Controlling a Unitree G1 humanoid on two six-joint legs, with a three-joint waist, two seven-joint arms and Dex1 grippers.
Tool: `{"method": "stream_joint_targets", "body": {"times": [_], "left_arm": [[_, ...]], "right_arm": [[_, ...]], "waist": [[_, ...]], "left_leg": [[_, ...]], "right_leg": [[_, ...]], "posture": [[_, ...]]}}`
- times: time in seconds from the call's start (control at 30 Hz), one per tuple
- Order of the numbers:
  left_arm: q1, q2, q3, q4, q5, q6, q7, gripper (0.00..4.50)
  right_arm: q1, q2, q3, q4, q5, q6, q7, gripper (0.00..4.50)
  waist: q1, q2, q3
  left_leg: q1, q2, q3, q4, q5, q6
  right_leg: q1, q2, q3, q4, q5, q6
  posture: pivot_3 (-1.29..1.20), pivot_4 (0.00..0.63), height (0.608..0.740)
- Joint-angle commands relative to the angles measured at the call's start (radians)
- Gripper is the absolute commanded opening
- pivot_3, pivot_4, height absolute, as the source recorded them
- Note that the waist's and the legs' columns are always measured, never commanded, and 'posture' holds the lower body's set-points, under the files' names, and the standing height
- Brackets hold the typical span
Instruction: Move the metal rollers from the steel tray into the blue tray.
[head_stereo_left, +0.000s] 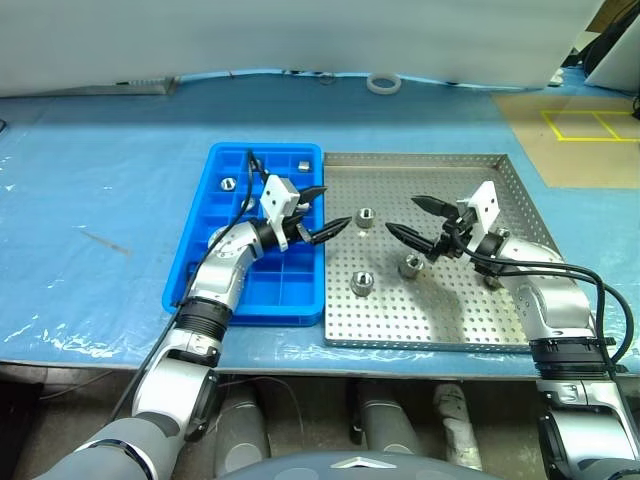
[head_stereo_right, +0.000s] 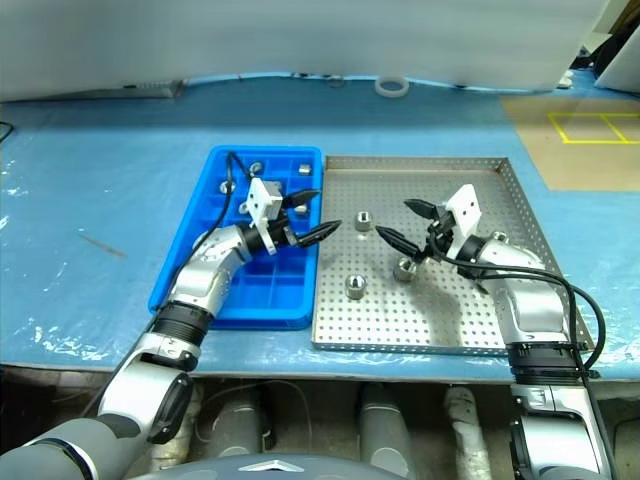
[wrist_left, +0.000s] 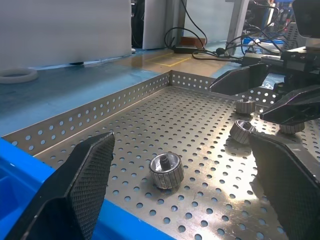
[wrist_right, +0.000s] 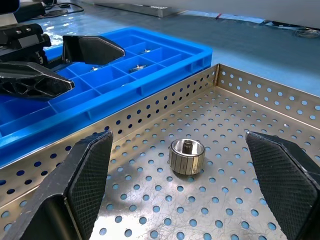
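While both of our arms hung over the large square steel tray with the perforated floor (head_stereo_left: 480, 310), we judged the task to be about half done. In the bright blue plastic tray with square compartments (head_stereo_left: 200, 275), which touches the steel tray's left rim, we saw at least three small shiny metal rollers (head_stereo_left: 228, 184) in the far compartments. Four rollers remained on the steel tray: one (head_stereo_left: 366, 216) near its far left part, one (head_stereo_left: 361, 283) closer to us, one (head_stereo_left: 410, 266) in the middle, and one (head_stereo_left: 491, 281) partly hidden behind our right arm. Our left gripper (head_stereo_left: 326, 212), above the steel tray's left rim, was spread wide and empty. Our right gripper (head_stereo_left: 412, 218), above the tray's middle, was also spread and carried nothing.
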Motion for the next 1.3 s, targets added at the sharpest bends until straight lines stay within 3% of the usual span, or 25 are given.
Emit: {"method": "stream_joint_targets", "body": {"times": [0.03,0.3,0.47,0.57,0.9,1.3], "left_arm": [[-0.027,-0.008,-0.002,-0.011,0.002,-0.019,0.006,4.5],[-0.069,-0.013,-0.023,0.077,0.055,-0.046,0.017,4.5],[-0.12,-0.022,-0.019,0.143,0.067,0.042,0.046,4.5],[-0.186,-0.04,0.015,0.187,0.036,0.086,0.05,4.5],[-0.448,-0.072,-0.023,0.507,0.135,0.01,0.026,4.5],[-0.576,-0.097,-0.023,0.711,0.223,-0.009,0.046,4.5]], "right_arm": [[-0.007,-0.019,-0.024,-0.019,0.003,-0.019,0.004,4.48],[0.016,-0.03,-0.04,-0.042,0.004,-0.015,-0.012,4.48],[0.035,-0.035,-0.045,-0.064,0.002,-0.014,-0.035,4.48],[0.06,-0.04,-0.049,-0.091,0.004,-0.009,-0.048,4.48],[0.188,-0.052,-0.114,-0.222,0.017,0.023,-0.128,4.48],[0.291,-0.049,-0.143,-0.324,0.017,0.052,-0.19,4.48]], "waist": [[0.0,0.0,0.0],[-0.002,0.0,0.0],[-0.005,0.0,0.0],[-0.005,0.0,0.0],[-0.018,0.0,0.0],[-0.045,0.0,0.0]], "left_leg": [[0.0,0.0,0.0,0.0,0.0,0.0],[0.0,0.0,0.0,0.001,0.0,0.0],[0.0,0.0,0.0,0.001,0.0,0.0],[0.0,0.0,0.0,0.002,0.0,0.0],[-0.001,-0.001,0.0,0.003,-0.001,0.002],[-0.004,-0.001,0.0,0.007,-0.003,0.004]], "right_leg": [[0.0,0.0,0.0,0.0,0.0,0.0],[0.0,0.0,0.0,0.001,0.0,0.0],[0.0,0.0,0.0,0.001,0.0,0.0],[0.0,0.0,0.001,0.001,0.0,0.0],[0.0,0.0,0.001,0.0,0.0,0.0],[0.0,0.0,0.001,-0.001,0.0,0.002]], "posture": [[-0.28,0.15,0.74],[-0.32,0.15,0.74],[-0.35,0.15,0.74],[-0.37,0.15,0.74],[-0.5,0.15,0.74],[-0.58,0.15,0.74]]}}
